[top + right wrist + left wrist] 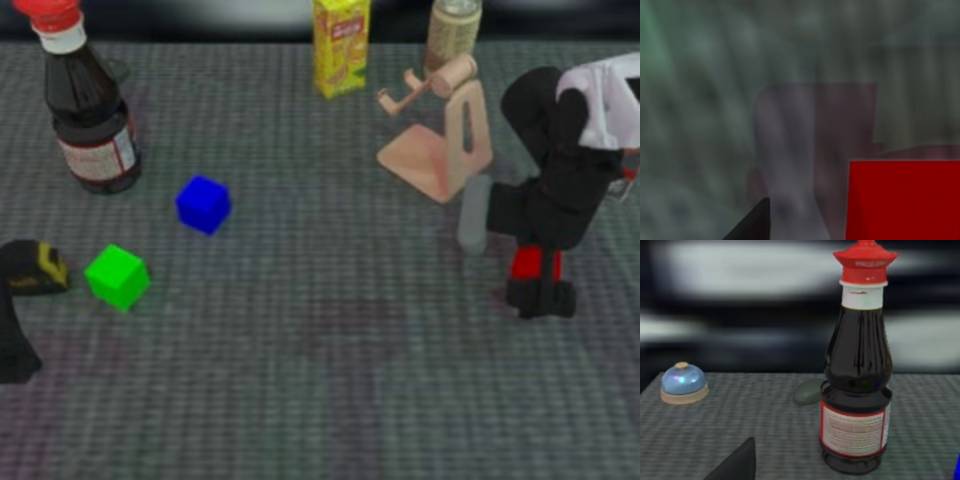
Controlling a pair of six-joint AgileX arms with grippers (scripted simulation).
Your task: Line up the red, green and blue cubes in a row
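While parked at the table's left edge, left gripper [20, 300], finger state impossible to tell. Just beside it, green cube [118, 277]; slightly farther, blue cube [203, 204]. Over at right, right gripper [538, 290] open at red cube [528, 263]. Farther back: soy sauce bottle [85, 100], yellow carton [341, 45], wooden stand [445, 135].

The right arm [560, 170] near the pink stand [445, 140] is glossy black with a white shell segment, a grey cylindrical part and blocky black fingers [540, 297]. The left arm [15, 330] is black with a yellow marking.
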